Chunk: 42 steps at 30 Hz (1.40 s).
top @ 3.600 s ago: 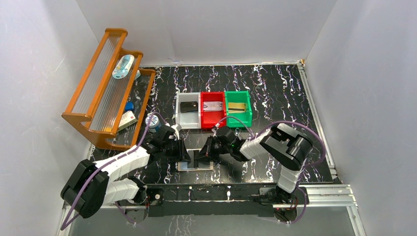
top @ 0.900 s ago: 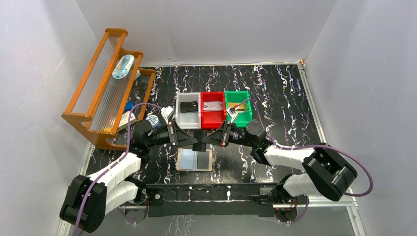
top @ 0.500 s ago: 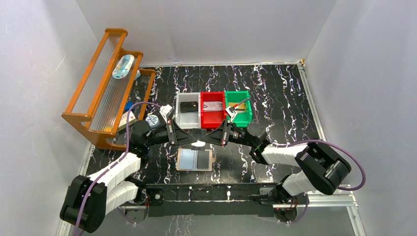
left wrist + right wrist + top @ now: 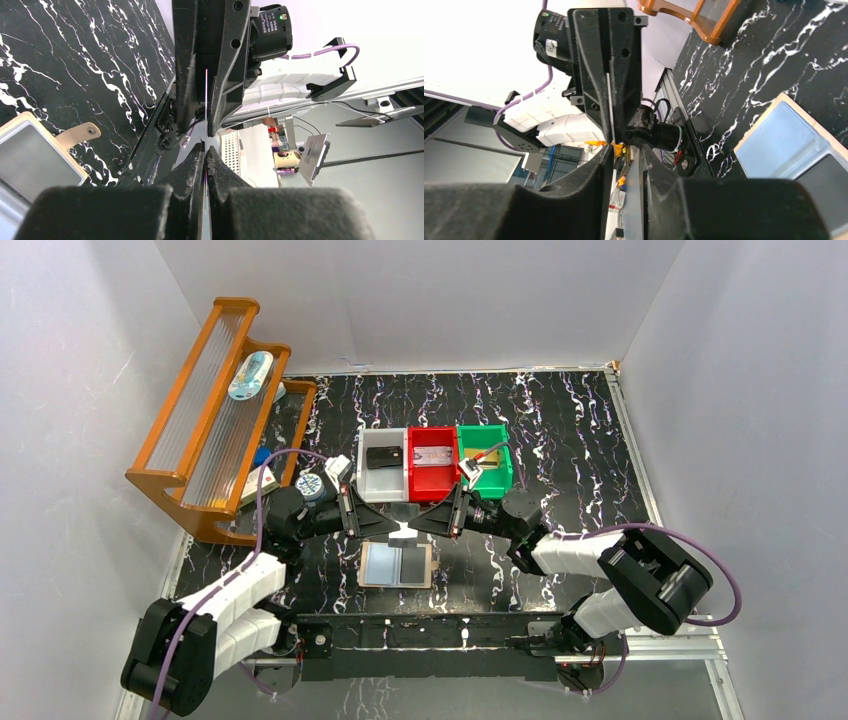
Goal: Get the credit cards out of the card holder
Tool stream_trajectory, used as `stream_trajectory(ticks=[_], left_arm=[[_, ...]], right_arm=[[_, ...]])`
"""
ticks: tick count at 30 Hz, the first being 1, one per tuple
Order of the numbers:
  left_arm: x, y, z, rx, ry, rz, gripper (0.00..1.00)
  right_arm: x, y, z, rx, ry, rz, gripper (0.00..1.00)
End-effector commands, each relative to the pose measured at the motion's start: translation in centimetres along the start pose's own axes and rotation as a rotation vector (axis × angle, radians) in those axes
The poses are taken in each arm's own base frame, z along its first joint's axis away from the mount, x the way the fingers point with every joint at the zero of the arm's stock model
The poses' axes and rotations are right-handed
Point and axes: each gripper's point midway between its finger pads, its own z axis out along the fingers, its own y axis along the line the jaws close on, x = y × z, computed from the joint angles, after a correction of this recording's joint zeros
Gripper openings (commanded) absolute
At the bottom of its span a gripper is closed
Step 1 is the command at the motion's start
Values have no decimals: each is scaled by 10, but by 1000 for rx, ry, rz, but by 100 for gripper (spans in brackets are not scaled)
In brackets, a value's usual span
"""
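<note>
The card holder (image 4: 397, 565) lies open on the table, tan-edged with pale blue pockets, and it also shows in the left wrist view (image 4: 35, 156) and the right wrist view (image 4: 791, 145). Just beyond it the two grippers meet tip to tip above the table. A thin dark credit card (image 4: 403, 531) spans between them. My left gripper (image 4: 392, 529) (image 4: 205, 150) is shut on the card's edge (image 4: 206, 90). My right gripper (image 4: 415, 528) (image 4: 624, 155) has its fingers apart around the card's other end, with a gap showing.
Behind the grippers stand a grey bin (image 4: 366, 480) with a dark card, a red bin (image 4: 432, 486) with a card and a green bin (image 4: 506, 468) with a gold card. A wooden rack (image 4: 210, 420) with small items fills the left side.
The two grippers came together over the table. The left jaws closed onto the card. The right jaws, shut before, have parted.
</note>
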Motion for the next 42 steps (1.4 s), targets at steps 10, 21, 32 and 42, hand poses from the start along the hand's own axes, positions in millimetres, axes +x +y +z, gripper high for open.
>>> stream_trajectory(ticks=[10,21,32,42], left_arm=[[-17,24,-15,-293,-49,232,0],[-36,33,-24,-429,-88,317,0],[-77,47,-36,-644,14,610,0],[-120,59,-26,-648,262,1062,0]], right_arm=[[-22,-41,-24,304,-164,-46,80],[-37,-47,-49,435,-281,-86,85],[-52,-49,-72,495,-402,-140,90],[-68,-37,-91,543,-494,-215,98]])
